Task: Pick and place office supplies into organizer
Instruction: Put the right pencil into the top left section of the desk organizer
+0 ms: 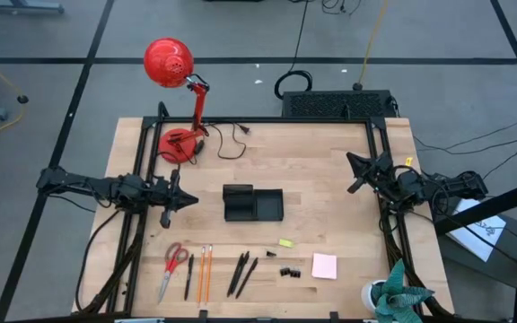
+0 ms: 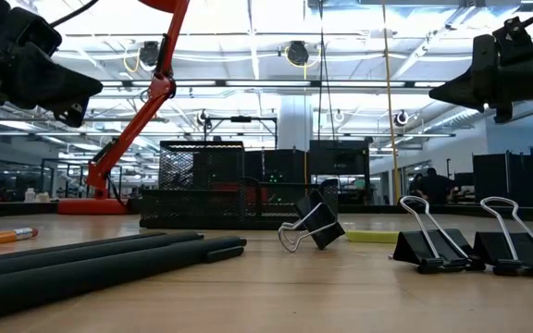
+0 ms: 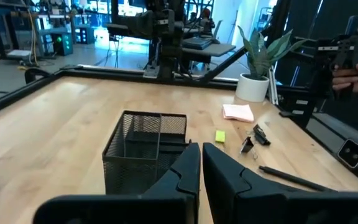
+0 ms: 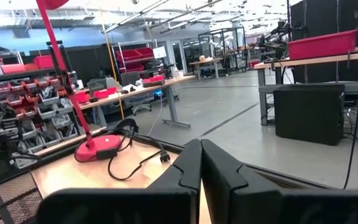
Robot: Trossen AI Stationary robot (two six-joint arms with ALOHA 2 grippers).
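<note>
The black mesh organizer stands mid-table. Along the near edge lie red-handled scissors, two orange pencils, black pens, small black clips, a yellow piece and a pink sticky-note pad. My left gripper hovers shut, left of the organizer, pointing level at it. At the table's right side my right gripper hangs shut, high above the wood, holding nothing.
A red desk lamp stands at the far left with its cord trailing on the wood. A potted plant sits at the near right corner. A black box with cables lies beyond the far edge.
</note>
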